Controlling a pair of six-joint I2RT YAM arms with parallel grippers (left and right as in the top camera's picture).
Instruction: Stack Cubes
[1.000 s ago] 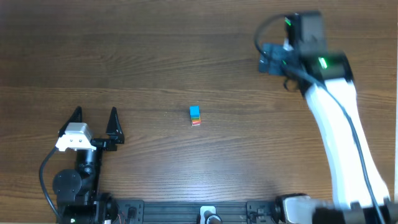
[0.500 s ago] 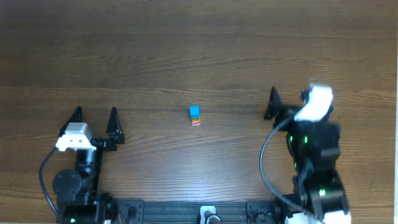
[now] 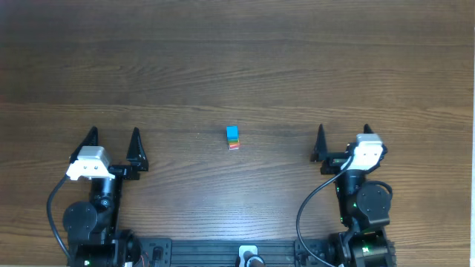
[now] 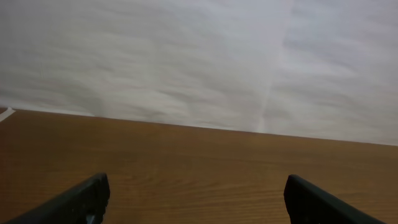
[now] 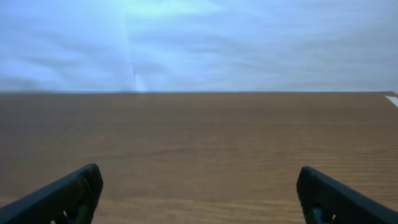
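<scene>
Both the left jaws and the right jaws stand spread apart, gripping nothing. In the top view the left arm (image 3: pixel 104 194) sits low at the left of the frame and the right arm (image 3: pixel 361 199) low at the right, each pointing up the picture. Between them, near the middle of the frame, the stack of cubes (image 3: pixel 233 139) stands on the wooden counter (image 3: pixel 237 59), well apart from both arms. A blue cube (image 3: pixel 232 133) is on top, with green and red-orange edges showing beneath. Each wrist view looks along the counter to a pale wall (image 4: pixel 186 56).
</scene>
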